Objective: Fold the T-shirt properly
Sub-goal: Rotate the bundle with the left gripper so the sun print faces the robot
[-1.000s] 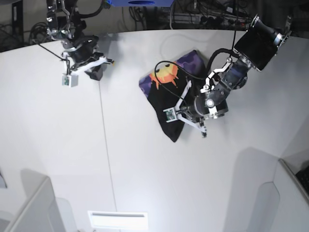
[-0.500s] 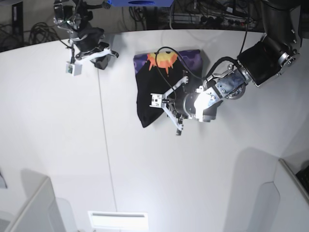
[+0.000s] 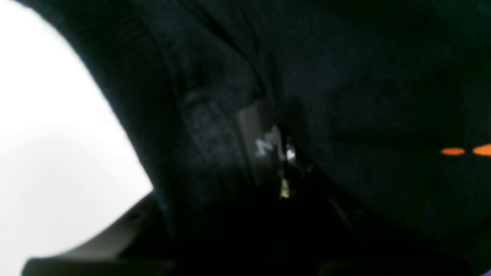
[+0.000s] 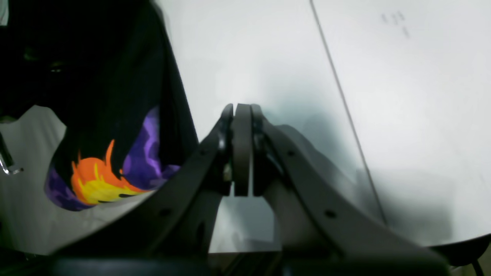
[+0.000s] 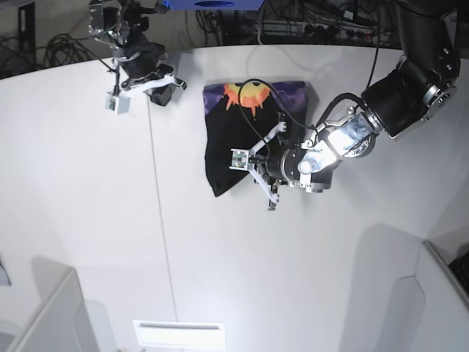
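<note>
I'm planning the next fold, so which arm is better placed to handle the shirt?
Left. The left gripper is on the shirt; the right gripper is shut, apart from it over the table.

Bare table (image 5: 88,205) lies left of the T-shirt (image 5: 227,147); its right seems blocked by the left arm (image 5: 352,136).

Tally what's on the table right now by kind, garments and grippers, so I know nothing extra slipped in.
Garments: 1, the T-shirt, black with the sun print showing at its far end.
Grippers: 2, the left gripper at the T-shirt's near edge, and the right gripper, shut and empty, off to the side.
Total: 3.
</note>
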You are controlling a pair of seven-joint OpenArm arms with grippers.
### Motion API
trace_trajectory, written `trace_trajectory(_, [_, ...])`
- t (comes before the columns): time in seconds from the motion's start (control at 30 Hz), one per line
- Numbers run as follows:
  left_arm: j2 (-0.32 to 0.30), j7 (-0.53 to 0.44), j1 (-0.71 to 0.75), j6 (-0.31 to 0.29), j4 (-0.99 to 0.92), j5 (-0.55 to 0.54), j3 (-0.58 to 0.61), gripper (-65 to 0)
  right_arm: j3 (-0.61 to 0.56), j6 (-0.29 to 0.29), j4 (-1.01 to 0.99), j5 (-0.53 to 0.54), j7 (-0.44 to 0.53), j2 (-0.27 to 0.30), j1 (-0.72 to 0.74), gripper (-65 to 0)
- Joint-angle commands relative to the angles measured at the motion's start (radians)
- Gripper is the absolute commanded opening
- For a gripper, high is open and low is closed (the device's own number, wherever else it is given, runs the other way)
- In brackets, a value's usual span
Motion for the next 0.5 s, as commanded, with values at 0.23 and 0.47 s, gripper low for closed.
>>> trace_trajectory(0.23, [-0.001,0.0,-0.07,0.002,0.014,0.002,-0.004,-58.7,0.002,0.007,0.013,0.003,0.018,0.002,0.001,-65.0])
trace_trajectory(0.47, [0.002,0.0,-0.093,0.002,0.014,0.002,-0.007,-27.2,0.002,0.007,0.013,0.003,0.018,0.002,0.002,-65.0])
